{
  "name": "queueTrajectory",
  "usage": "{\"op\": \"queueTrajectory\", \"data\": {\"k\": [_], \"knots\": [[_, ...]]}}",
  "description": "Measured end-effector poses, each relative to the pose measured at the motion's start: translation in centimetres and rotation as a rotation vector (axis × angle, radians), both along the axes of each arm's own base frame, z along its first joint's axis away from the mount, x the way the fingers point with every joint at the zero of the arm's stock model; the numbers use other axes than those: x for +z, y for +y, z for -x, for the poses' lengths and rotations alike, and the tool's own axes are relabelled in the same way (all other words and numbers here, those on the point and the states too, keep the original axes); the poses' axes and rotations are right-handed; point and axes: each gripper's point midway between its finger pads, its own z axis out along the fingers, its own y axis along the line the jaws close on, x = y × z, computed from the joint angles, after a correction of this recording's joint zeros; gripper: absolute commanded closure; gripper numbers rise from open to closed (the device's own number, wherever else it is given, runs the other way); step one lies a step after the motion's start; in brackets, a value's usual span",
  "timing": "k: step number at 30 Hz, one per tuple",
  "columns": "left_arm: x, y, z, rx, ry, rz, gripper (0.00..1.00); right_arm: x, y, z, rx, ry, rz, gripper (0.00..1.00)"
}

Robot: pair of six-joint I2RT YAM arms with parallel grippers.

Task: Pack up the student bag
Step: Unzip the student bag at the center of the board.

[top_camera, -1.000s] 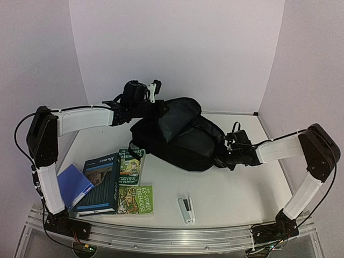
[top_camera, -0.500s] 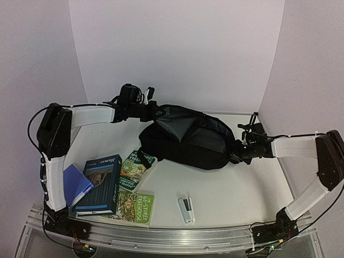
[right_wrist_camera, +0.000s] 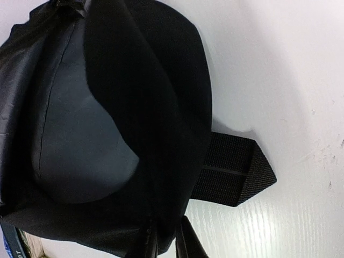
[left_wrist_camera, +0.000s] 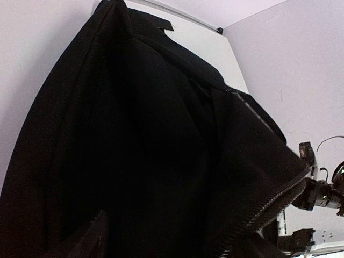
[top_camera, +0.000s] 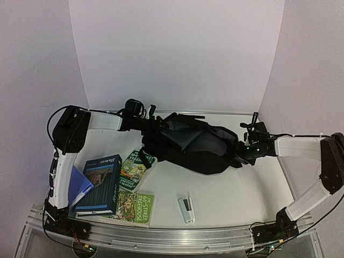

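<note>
While a large black student bag [top_camera: 196,148] lies on its side across the far middle of the white desk [top_camera: 242,193], a robot arm meets it at each end. The left arm [top_camera: 105,122] reaches in low from the left, and the left jaws are pressed against the bag's left end. Its wrist camera sees almost nothing but black fabric and a line of zipper teeth [left_wrist_camera: 269,207], but those jaws are mostly open. The right arm [top_camera: 293,145] stretches in from the right. The right jaws stand close together, two dark fingers [right_wrist_camera: 189,246] at the bag's edge. A black webbing strap [right_wrist_camera: 231,172] lies flat on the desk just beside that edge.

Nearer the front left sit a dark blue hardback titled Humor [top_camera: 101,183], a blue notebook [top_camera: 75,187] partly on top of it, and two green paperbacks [top_camera: 133,165] [top_camera: 135,206]. The farther paperback touches the bag's near-left corner. A white stapler [top_camera: 186,209] lies apart at front centre.
</note>
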Motion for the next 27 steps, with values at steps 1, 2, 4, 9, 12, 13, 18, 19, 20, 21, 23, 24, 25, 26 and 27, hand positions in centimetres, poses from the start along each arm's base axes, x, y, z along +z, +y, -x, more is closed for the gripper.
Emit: {"op": "queueTrajectory", "data": {"k": [1, 2, 4, 9, 12, 13, 18, 19, 20, 21, 23, 24, 25, 26, 27], "knots": [[0.2, -0.1, 0.1, -0.019, -0.012, 0.005, 0.13, 0.3, -0.1, 0.0, 0.000, -0.004, 0.003, 0.75], [0.4, -0.3, 0.3, -0.039, -0.026, 0.010, 0.11, 0.6, -0.1, -0.1, 0.000, -0.009, 0.004, 0.71], [1.0, -0.6, 0.8, -0.083, -0.057, 0.018, 0.07, 1.4, -0.1, -0.3, 0.001, -0.024, 0.004, 0.66], [2.4, -1.4, 1.8, -0.195, -0.157, 0.004, 0.04, 3.6, -0.1, -0.8, 0.011, -0.070, 0.003, 0.42], [3.2, -2.0, 2.1, -0.247, -0.219, -0.023, 0.05, 4.7, -0.2, -0.8, 0.010, -0.086, 0.008, 0.29], [3.5, -2.3, 2.3, -0.261, -0.234, -0.030, 0.05, 5.1, -0.3, -0.8, 0.011, -0.094, 0.011, 0.26], [4.6, -3.5, 3.0, -0.309, -0.300, -0.052, 0.02, 8.4, -0.4, -0.5, 0.008, -0.159, -0.008, 0.16], [4.6, -3.6, 3.1, -0.314, -0.304, -0.056, 0.01, 9.2, -0.4, -0.6, 0.007, -0.176, -0.014, 0.15], [4.6, -3.8, 3.3, -0.318, -0.308, -0.059, 0.00, 9.9, -0.4, -0.6, 0.007, -0.192, -0.018, 0.14], [4.7, -3.8, 3.4, -0.318, -0.314, -0.062, 0.00, 10.4, -0.4, -0.6, 0.006, -0.204, -0.023, 0.13], [4.7, -3.6, 3.8, -0.319, -0.315, -0.068, 0.00, 11.1, -0.4, -0.7, 0.007, -0.220, -0.027, 0.11], [4.8, -3.4, 4.1, -0.317, -0.313, -0.070, 0.00, 11.2, -0.4, -0.7, 0.008, -0.222, -0.027, 0.11], [4.9, -3.1, 4.3, -0.315, -0.310, -0.073, 0.00, 11.2, -0.4, -0.7, 0.008, -0.222, -0.027, 0.10], [5.4, -2.9, 4.6, -0.312, -0.315, -0.072, 0.00, 11.1, -0.4, -0.6, 0.009, -0.218, -0.025, 0.09], [5.8, -2.7, 4.9, -0.311, -0.317, -0.070, 0.00, 11.0, -0.4, -0.5, 0.011, -0.213, -0.023, 0.09]]}}
